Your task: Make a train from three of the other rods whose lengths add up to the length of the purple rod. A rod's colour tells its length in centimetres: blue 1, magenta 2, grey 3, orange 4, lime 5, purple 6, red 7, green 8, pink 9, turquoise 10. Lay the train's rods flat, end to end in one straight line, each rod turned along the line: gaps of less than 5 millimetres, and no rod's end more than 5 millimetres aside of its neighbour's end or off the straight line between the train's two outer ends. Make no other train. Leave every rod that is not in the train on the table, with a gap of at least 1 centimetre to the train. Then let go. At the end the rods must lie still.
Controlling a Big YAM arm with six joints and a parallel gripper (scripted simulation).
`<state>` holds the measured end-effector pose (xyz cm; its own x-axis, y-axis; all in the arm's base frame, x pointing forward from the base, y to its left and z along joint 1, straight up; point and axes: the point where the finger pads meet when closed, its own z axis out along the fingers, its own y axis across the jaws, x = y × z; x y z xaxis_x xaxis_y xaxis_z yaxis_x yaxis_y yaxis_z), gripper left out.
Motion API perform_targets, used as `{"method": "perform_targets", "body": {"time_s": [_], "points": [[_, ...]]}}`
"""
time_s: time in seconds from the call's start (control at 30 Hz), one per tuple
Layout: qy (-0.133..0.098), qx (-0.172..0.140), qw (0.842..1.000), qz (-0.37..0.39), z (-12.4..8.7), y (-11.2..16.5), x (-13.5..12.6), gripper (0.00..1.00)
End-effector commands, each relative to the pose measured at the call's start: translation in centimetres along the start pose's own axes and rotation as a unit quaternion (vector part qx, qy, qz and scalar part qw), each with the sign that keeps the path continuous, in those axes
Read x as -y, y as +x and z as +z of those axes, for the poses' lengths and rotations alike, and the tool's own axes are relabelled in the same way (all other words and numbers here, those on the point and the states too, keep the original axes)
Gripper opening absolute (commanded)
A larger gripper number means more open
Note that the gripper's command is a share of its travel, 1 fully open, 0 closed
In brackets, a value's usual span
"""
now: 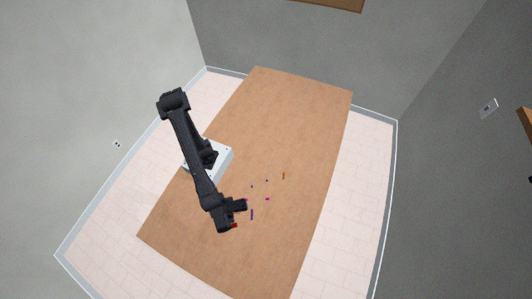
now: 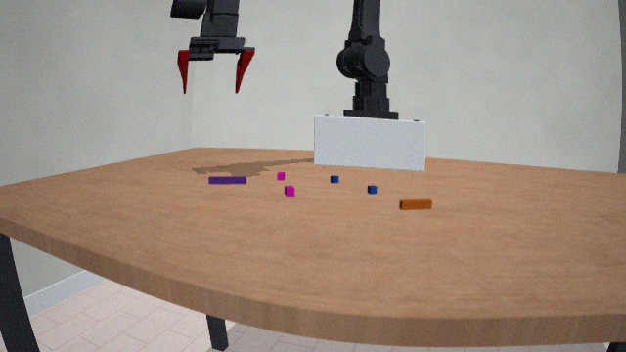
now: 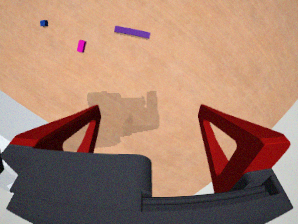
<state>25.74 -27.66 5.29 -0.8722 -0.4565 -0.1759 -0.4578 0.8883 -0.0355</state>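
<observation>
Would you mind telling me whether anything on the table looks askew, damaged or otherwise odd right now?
Nothing stands out. The purple rod, two magenta rods, two blue rods and the orange rod lie flat and apart on the table. The gripper hangs open above, empty.

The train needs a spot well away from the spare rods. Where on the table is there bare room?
The near half, in front of the orange rod and purple rod, is bare. Right of the orange rod too. The magenta rods and blue rods crowd the strip before the white base.
</observation>
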Motion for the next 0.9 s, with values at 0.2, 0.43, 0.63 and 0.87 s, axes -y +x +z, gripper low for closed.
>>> {"method": "perform_targets", "body": {"time_s": [0.2, 0.43, 0.63, 0.87], "points": [[0.001, -0.012, 0.996, 0.085, 1.6, -2.9, -3.0, 1.00], [0.001, -0.031, 0.988, 0.152, 3.4, -5.1, -7.2, 1.00], [-0.003, -0.040, 0.984, 0.176, 4.3, -5.3, -8.7, 1.00], [0.004, -0.049, 0.975, 0.216, 5.1, -6.0, -11.0, 1.00]]}}
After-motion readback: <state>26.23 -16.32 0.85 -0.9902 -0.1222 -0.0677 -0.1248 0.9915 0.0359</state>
